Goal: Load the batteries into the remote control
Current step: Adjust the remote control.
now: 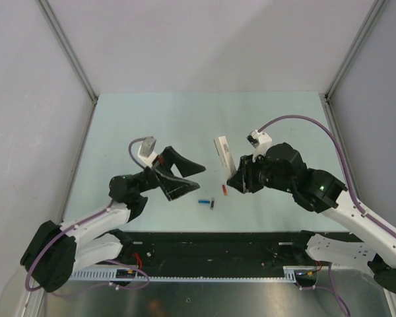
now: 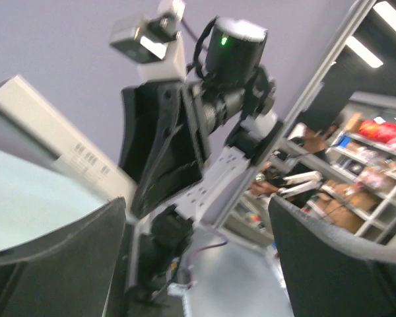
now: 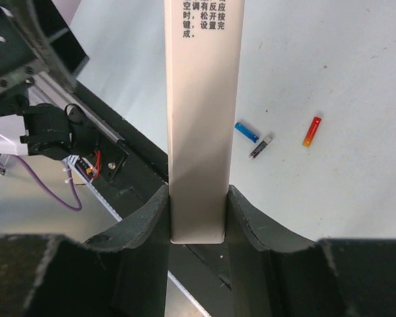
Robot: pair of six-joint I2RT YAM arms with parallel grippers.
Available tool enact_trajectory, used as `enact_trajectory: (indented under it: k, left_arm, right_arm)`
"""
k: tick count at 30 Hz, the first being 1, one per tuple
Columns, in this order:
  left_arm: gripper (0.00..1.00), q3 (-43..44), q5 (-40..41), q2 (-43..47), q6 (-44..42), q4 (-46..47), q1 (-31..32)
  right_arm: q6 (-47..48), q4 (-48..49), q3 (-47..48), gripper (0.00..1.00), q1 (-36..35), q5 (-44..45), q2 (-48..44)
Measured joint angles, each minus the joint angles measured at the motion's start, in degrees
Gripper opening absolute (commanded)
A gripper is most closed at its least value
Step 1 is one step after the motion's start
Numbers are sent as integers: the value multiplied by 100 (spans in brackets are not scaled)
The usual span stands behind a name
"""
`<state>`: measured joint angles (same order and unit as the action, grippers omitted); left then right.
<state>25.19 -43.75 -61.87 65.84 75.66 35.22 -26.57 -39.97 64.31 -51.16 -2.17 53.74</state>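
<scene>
The remote control (image 1: 223,153) is a white bar held up off the table, with my right gripper (image 1: 235,177) shut on its lower end. In the right wrist view the remote control (image 3: 199,112) stands between the two fingers of the right gripper (image 3: 198,201). On the table below lie three batteries: a blue one (image 1: 202,201) (image 3: 246,131), a black one (image 1: 212,204) (image 3: 261,146) and a red one (image 1: 224,190) (image 3: 311,131). My left gripper (image 1: 199,177) (image 2: 198,264) is open and empty, raised left of the remote control (image 2: 46,139) and pointing toward it.
The pale table (image 1: 119,132) is walled at the back and both sides. A black strip (image 1: 218,244) with the arm bases runs along the near edge. The right arm (image 2: 185,145) is in the middle of the left wrist view.
</scene>
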Motion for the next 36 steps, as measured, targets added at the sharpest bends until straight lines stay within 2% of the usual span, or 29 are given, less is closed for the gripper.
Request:
enact_trajectory:
  k: [4,7,9,12,17,36]
  left_arm:
    - [98,-852,372,649,-863,15,-28]
    - [95,-1443,789,1016,-1285,15,-120]
    - [92,-1541,938,973,-1327,11,-251]
    - [88,-1484,962,619,-1134,15,-396]
    - [89,-1165,857,92,-669,-39,-417]
    - [84,-706,859,15,-328,-9,-260]
  right_arm:
    - [11,52,0,0,-2,-214,-57]
    - [85,105,4,0,-63,-391,-90]
    - [155,101,9,0,-155,-457,-94]
    - [245,96,11,0,-374,-507,-94]
    - [264,127,11,0,-549,-691,-146]
    - [-37,815,24,0,-802,-1182,236]
